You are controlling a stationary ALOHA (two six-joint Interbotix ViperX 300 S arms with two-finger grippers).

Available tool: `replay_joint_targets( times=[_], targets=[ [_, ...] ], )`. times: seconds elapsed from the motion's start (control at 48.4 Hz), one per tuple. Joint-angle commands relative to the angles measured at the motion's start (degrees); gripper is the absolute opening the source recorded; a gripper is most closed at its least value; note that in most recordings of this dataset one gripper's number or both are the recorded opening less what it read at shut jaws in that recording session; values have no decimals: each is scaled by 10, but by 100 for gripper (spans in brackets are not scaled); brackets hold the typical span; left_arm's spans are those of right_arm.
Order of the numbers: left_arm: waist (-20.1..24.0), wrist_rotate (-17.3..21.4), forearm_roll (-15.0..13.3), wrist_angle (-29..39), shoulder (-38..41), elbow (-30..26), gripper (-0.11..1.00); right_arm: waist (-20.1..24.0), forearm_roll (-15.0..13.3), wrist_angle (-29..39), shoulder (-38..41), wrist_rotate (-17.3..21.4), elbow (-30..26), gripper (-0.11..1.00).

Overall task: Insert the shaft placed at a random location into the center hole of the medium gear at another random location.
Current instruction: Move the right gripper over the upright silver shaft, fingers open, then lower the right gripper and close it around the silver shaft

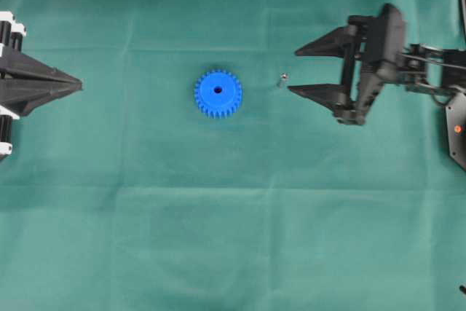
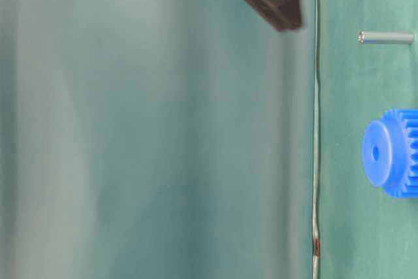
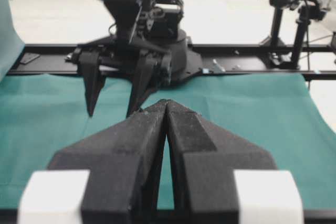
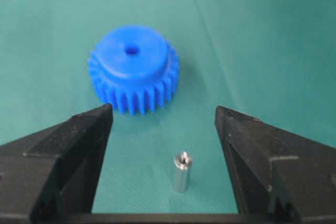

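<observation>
The blue medium gear (image 1: 218,93) lies flat on the green cloth near the middle, hub up, with its dark center hole (image 1: 218,90) open. The silvery shaft (image 1: 282,79) stands upright to its right, apart from it. My right gripper (image 1: 292,71) is open and empty, raised above the cloth just right of the shaft. In the right wrist view the shaft (image 4: 180,171) stands between the spread fingers of this gripper (image 4: 163,109), with the gear (image 4: 134,69) beyond. My left gripper (image 1: 79,85) is shut and empty at the far left, and also shows in the left wrist view (image 3: 166,104).
The green cloth (image 1: 233,238) covers the whole table. In the left wrist view a black rail (image 3: 252,59) and camera stands (image 3: 275,24) run along the far table edge behind the right arm's base.
</observation>
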Motion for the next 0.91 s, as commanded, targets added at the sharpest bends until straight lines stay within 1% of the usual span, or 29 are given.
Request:
replay_joint_targets(
  times=[0.0, 0.207, 0.413, 0.682, 0.765, 0.889],
  targets=[
    [-1, -1, 2, -1, 4, -12, 0, -6, 1, -13, 29, -2, -20, 81],
    [-1, -1, 2, 2, 4, -11, 0, -13, 3, -46, 89, -2, -30, 81],
    [0, 0, 2, 4, 4, -11, 0, -18, 5, -69, 127, -2, -29, 80],
    [3, 0, 2, 6, 4, -11, 0, -18, 8, -93, 140, -2, -25, 80],
    [2, 0, 2, 8, 4, -11, 0, -18, 8, -92, 140, -2, -25, 78],
    [3, 0, 2, 9, 4, -11, 0, -18, 8, -91, 142, -2, -26, 71]
  ],
)
